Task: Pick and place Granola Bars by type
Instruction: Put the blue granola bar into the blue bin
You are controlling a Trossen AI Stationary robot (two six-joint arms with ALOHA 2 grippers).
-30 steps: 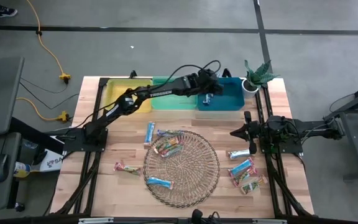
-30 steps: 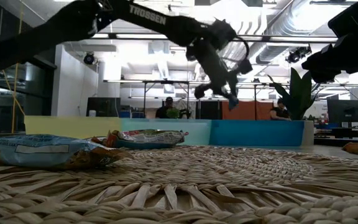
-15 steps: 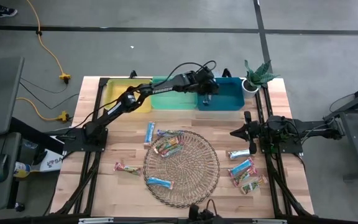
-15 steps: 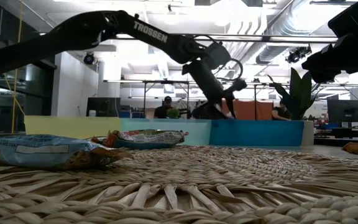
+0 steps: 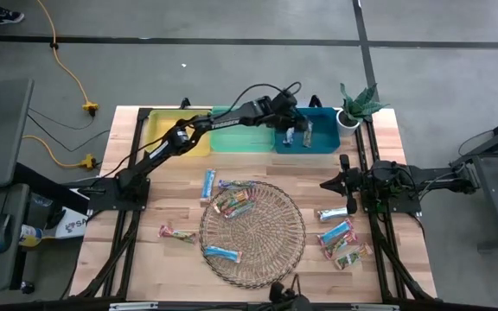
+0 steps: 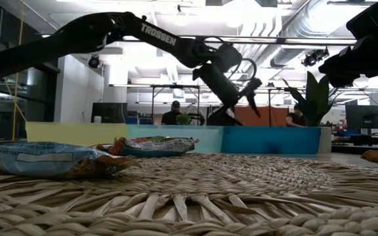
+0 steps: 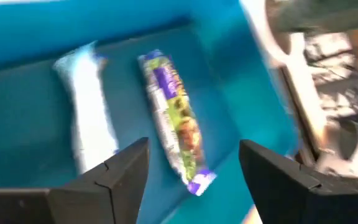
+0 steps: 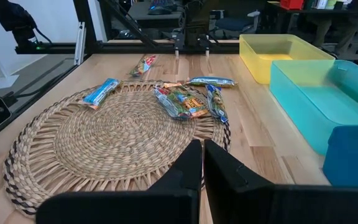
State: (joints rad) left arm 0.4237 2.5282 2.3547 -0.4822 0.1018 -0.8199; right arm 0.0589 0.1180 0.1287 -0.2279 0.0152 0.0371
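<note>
High view: left gripper [image 5: 289,115] out over the blue bin [image 5: 323,144] at the table's far edge, arm stretched long across the green bin [image 5: 240,142]. Fingers spread wide apart in the left wrist view, nothing between them. Two Granola Bars lying side by side on the blue bin's floor below, slightly apart: a multicoloured bar with purple ends [image 7: 174,123] and a pale silvery-blue bar [image 7: 87,112], blurred. Yellow bin [image 5: 167,131] leftmost in the row, potted plant [image 5: 354,105] at the far right corner.

Right gripper [image 5: 328,184] parked low at the table's right side, fingers pressed together in the right wrist view [image 8: 202,163], pointed toward the round wicker tray [image 5: 271,250].

On the tray: a cluster of multicoloured bars [image 5: 234,204] near its far left rim, a bright blue bar [image 5: 222,252] on its near left edge. Off the tray: one blue bar [image 5: 208,183] just beyond the rim, one red-pink bar [image 5: 177,232] alone on the wood at left. Right of the tray, close to the right arm's base: a silvery bar [image 5: 333,213], a blue bar [image 5: 336,233], more multicoloured ones [image 5: 347,255].
</note>
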